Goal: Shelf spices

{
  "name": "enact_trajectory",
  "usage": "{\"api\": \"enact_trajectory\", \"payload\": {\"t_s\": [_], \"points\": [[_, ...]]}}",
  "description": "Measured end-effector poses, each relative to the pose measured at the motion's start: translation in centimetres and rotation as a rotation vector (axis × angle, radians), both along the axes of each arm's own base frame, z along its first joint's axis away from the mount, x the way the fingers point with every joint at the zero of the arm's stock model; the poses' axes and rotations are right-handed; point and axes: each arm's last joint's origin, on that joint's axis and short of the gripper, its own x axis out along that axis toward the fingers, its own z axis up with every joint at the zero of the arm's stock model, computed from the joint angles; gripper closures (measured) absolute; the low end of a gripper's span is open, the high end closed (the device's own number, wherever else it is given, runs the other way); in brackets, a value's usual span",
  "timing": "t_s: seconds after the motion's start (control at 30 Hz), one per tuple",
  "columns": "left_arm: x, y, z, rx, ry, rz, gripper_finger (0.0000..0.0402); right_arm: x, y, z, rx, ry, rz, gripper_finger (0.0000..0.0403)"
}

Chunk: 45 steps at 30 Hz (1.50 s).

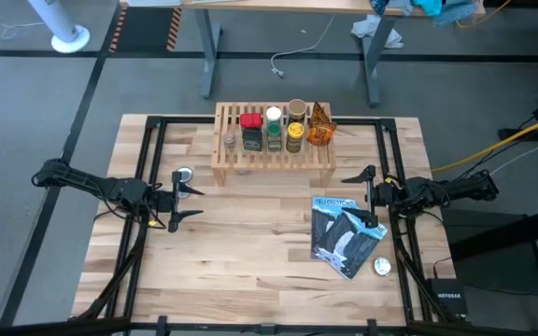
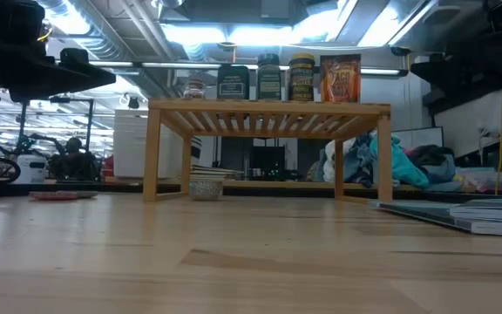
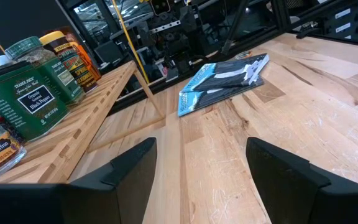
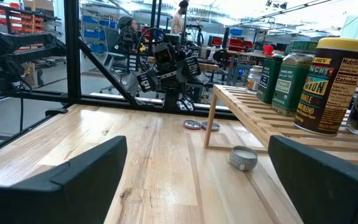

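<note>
The spices point(image 1: 278, 129) already stand in a row on the shelf point(image 1: 274, 157). The left gripper point(image 1: 183, 206) and right gripper point(image 1: 362, 198) hover over the counter point(image 1: 250, 252) in front of the shelf, fingers released, holding nothing. Best to keep both arms clear of the jars.

Left gripper point(image 1: 190, 203) open, empty; right gripper point(image 1: 360, 198) open wide, empty; grippers face each other.
</note>
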Motion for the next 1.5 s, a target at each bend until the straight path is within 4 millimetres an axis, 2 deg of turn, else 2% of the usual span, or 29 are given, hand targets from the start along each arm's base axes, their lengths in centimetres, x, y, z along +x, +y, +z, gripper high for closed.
{"api": "enact_trajectory", "payload": {"t_s": [1.33, 1.5], "points": [[0.00, 0.00, -0.01, 0.002, 0.000, 0.000, 0.0160, 0.00, 0.00, 0.00, 0.000, 0.000, 0.000, 0.0006], [0.00, 0.00, 0.01, 0.088, 0.001, -0.009, 0.0160, 0.00, 0.00, 0.00, 0.000, 0.000, 0.000, 0.0006]]}}
